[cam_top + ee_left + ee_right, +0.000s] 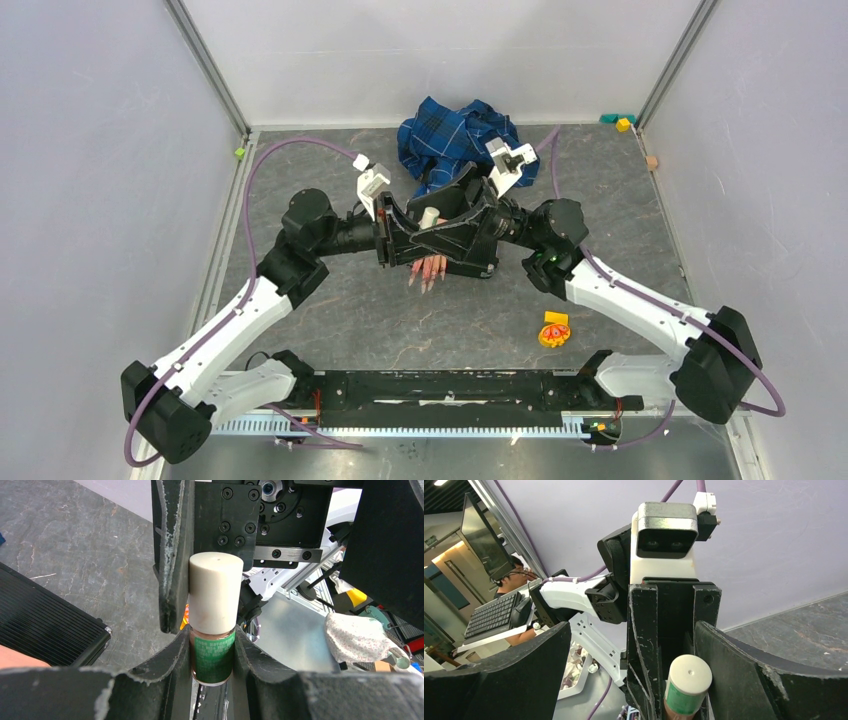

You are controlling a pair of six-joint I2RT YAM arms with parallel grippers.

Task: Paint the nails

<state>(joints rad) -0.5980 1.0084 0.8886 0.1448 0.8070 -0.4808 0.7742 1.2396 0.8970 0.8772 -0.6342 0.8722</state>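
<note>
Left hand pinches the glass polish bottle, green-labelled and cream-capped. At frame centre in the top view, just below it, the pointed pink-red artificial nails show against the grey stone-patterned tabletop. Right hand, spread wide, straddles the cap, possibly touching one side. To unscrew cleanly: centre the cap, close squarely, twist without tilting the bottle.

Grey table: blue plaid sleeve at back, nails centre, orange-yellow object front-right.

overhead; both wrist close-ups on bottle
</note>
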